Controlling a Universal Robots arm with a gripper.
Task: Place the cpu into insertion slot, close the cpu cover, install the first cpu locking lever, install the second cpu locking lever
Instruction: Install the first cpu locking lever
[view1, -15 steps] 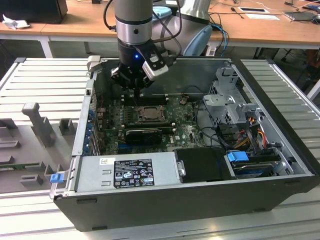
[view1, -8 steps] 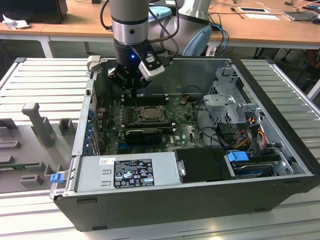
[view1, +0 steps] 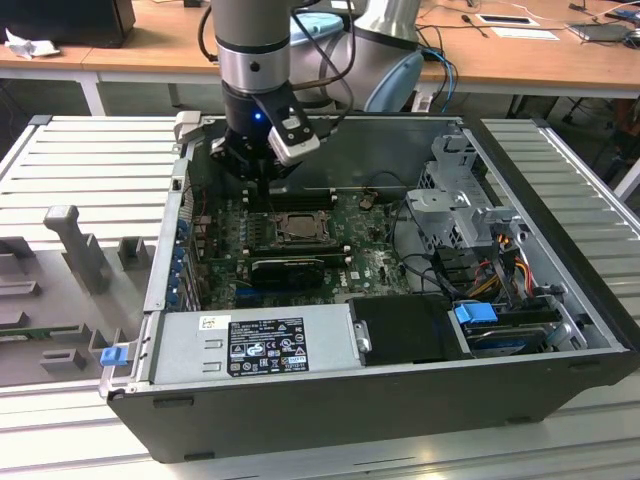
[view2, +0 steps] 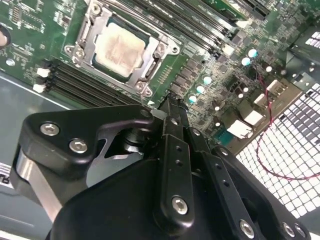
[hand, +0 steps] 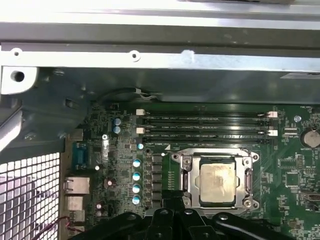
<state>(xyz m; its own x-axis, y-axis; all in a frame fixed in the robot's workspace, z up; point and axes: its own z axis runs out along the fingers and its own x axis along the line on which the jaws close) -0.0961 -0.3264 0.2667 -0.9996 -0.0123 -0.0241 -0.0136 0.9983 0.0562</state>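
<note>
In the second wrist view the claw (view2: 169, 106) is closed, its black fingers pressed together with nothing between them. Its tip hangs just off one corner of the insertion slot (view2: 148, 36). The cpu (view2: 119, 47) lies flat in that slot, and the cpu cover (view2: 91, 31) is down around it like a frame. A thin locking lever (view2: 150, 27) runs along one side of the cover; whether it is hooked home I cannot tell. The work in hand looks like the lever stage. To do it well I would press only on the lever with the shut tip, sweep it low along the frame (never across the chip's face), and stay clear of the small parts crowding the green board.

In the first wrist view the chip sits square in its frame, with the long memory slots (hand: 205, 125) just beyond it.

In the exterior view the arm reaches down into an open computer case (view1: 400, 400), which lies on a ribbed metal surface (view1: 110, 160). Grey fixture blocks (view1: 70, 240) stand on the exterior view's left. A wooden desk (view1: 150, 55) runs behind.
</note>
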